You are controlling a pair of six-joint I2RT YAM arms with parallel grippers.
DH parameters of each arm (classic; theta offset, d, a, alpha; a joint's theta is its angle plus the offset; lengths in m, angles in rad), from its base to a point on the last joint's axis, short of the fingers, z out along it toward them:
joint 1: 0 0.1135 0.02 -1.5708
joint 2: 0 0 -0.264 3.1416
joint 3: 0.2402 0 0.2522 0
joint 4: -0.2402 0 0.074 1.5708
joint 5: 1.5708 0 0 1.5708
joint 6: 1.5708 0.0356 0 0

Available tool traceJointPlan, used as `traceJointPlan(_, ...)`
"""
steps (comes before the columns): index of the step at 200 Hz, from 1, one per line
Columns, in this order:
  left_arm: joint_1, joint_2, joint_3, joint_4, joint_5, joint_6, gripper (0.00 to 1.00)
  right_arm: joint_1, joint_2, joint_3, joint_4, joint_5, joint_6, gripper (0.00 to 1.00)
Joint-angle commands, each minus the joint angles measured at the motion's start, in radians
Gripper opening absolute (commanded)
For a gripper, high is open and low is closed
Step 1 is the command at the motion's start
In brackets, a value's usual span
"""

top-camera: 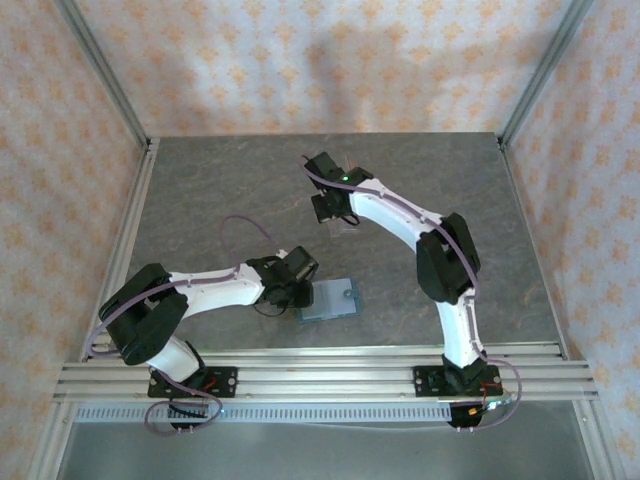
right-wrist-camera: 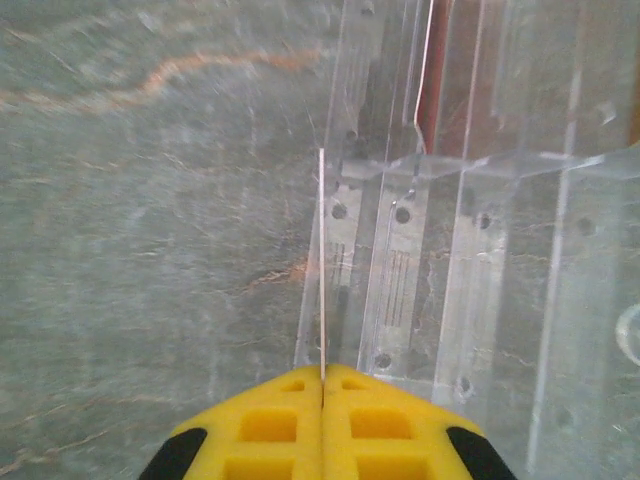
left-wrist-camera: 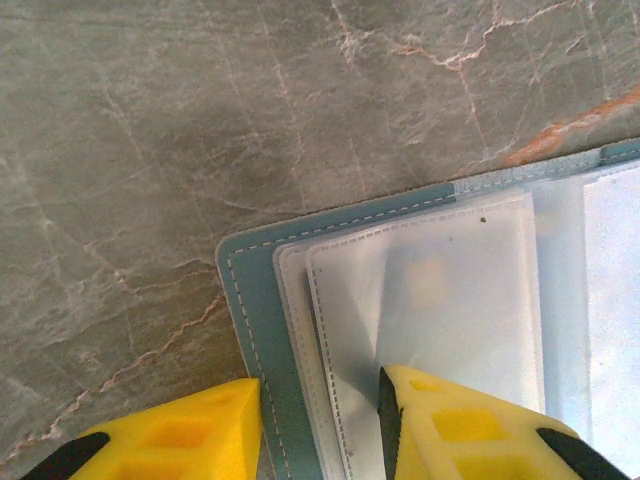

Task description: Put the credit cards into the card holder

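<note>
The card holder [top-camera: 332, 298] is a teal wallet with clear sleeves [left-wrist-camera: 440, 300], lying open and flat on the table near the front. My left gripper [left-wrist-camera: 320, 425] stands open over its left edge: one yellow finger [left-wrist-camera: 180, 440] rests beside the teal cover and the other finger [left-wrist-camera: 450, 430] presses on a clear sleeve. At the back, my right gripper [right-wrist-camera: 322, 375] is shut on a thin credit card [right-wrist-camera: 321, 260] seen edge-on, just beside a clear acrylic rack [right-wrist-camera: 470, 250]. A dark red credit card [right-wrist-camera: 440, 90] stands in that rack.
The table is grey marble-patterned stone [top-camera: 220, 190]. Aluminium rails [top-camera: 320, 365] run along its front edge and metal posts [top-camera: 105, 75] frame the patterned walls. The right arm [top-camera: 445, 255] reaches from front right to the rack [top-camera: 345, 222] at the back centre.
</note>
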Motion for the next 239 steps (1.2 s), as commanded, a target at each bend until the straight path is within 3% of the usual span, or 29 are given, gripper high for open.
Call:
traceJointPlan(1, -0.01, 0.006, -0.034, -0.036, -0.009, -0.016, 0.36, 0.02, -0.12, -0.031, -0.011, 0.064, -0.014, 0.0)
traceJointPlan(31, -0.011, 0.005, -0.035, -0.035, -0.01, -0.019, 0.35, 0.029, -0.262, -0.183, 0.053, 0.013, 0.022, 0.0)
traceJointPlan(95, -0.017, -0.007, -0.047, -0.031, -0.014, -0.024, 0.35, 0.03, -0.595, -0.68, 0.41, -0.259, 0.139, 0.0)
traceJointPlan(134, -0.017, -0.018, -0.042, -0.038, -0.023, -0.027, 0.34, 0.033, -0.729, -0.95, 0.639, -0.355, 0.262, 0.0)
traceJointPlan(168, -0.02, -0.018, -0.043, -0.041, -0.026, -0.032, 0.34, 0.045, -0.768, -1.132, 0.855, -0.419, 0.373, 0.0)
traceJointPlan(239, -0.025, 0.001, -0.032, -0.054, -0.031, -0.033, 0.32, 0.06, -0.706, -1.311, 1.146, -0.445, 0.484, 0.0)
